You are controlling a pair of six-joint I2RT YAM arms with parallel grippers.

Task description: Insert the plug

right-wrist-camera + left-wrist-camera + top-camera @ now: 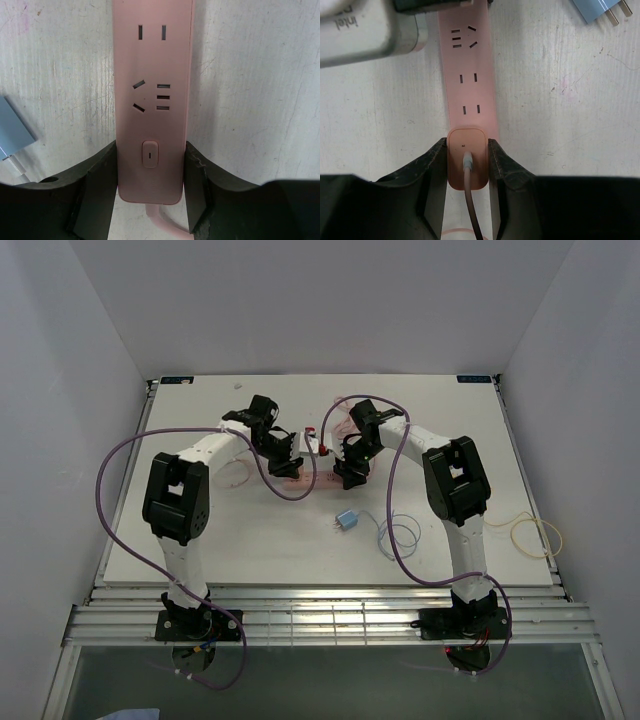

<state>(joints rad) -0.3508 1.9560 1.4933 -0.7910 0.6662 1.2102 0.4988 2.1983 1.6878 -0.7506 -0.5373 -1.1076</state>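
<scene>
A pink power strip [470, 75] lies flat on the white table. My left gripper [466, 146] is shut on a pink plug [466, 157] with a brown-grey cord, and the plug stands over the strip's near end, past the last pair of slots. Whether its pins are in a socket is hidden. In the right wrist view the strip [152, 75] shows its switch end, and my right gripper [151, 152] is shut on its two long sides beside the button. From above, both grippers [287, 447] [349, 462] meet at the strip [320, 447] near the table's far middle.
A light blue adapter [347, 521] with a thin looped cable lies nearer the arms, also visible as the adapter [600, 10] and the adapter [12, 132]. A yellow cable loop [535, 535] lies at the right edge. Purple arm cables hang over the table.
</scene>
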